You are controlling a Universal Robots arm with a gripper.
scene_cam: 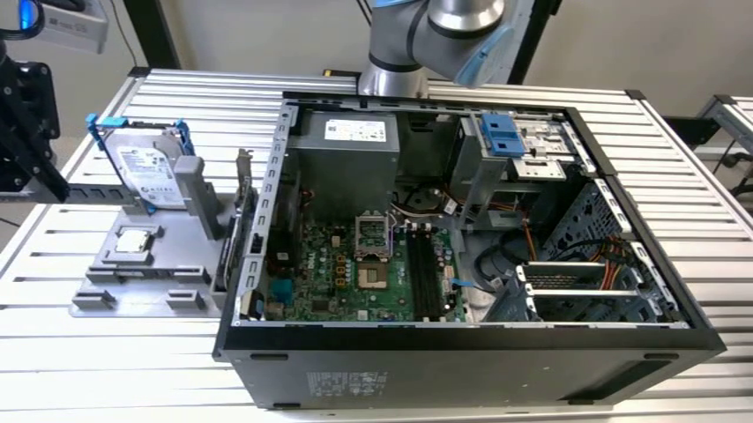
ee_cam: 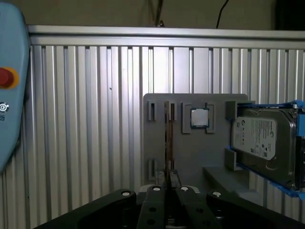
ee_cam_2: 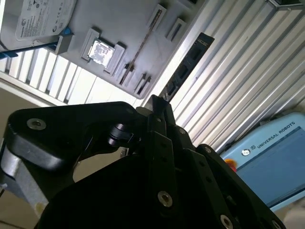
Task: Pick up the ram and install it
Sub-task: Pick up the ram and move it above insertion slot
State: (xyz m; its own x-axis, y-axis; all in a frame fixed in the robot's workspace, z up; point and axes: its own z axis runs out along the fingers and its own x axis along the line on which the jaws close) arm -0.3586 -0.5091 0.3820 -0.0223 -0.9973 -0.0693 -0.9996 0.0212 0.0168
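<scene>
My gripper (ee_cam: 169,180) is shut on the ram (ee_cam_2: 188,66), a long, thin, dark board with chips. The ram lies level across the closed fingertips (ee_cam_2: 158,106). In the first wrist view the ram (ee_cam: 167,138) shows edge-on as a thin line over the grey parts holder (ee_cam: 190,152). The black wrist body (scene_cam: 24,123) hangs at the exterior view's left edge, beside that holder (scene_cam: 141,273). The black motherboard slots (scene_cam: 421,273) lie inside the open computer case (scene_cam: 471,339), well to the exterior view's right of the gripper.
On the holder sit a silver hard drive (scene_cam: 147,172) in a blue-tabbed bracket and a small square processor chip (scene_cam: 136,240). A blue teach pendant (ee_cam: 9,95) lies on the slatted table (ee_cam: 95,119). The arm's base (scene_cam: 400,53) stands behind the case.
</scene>
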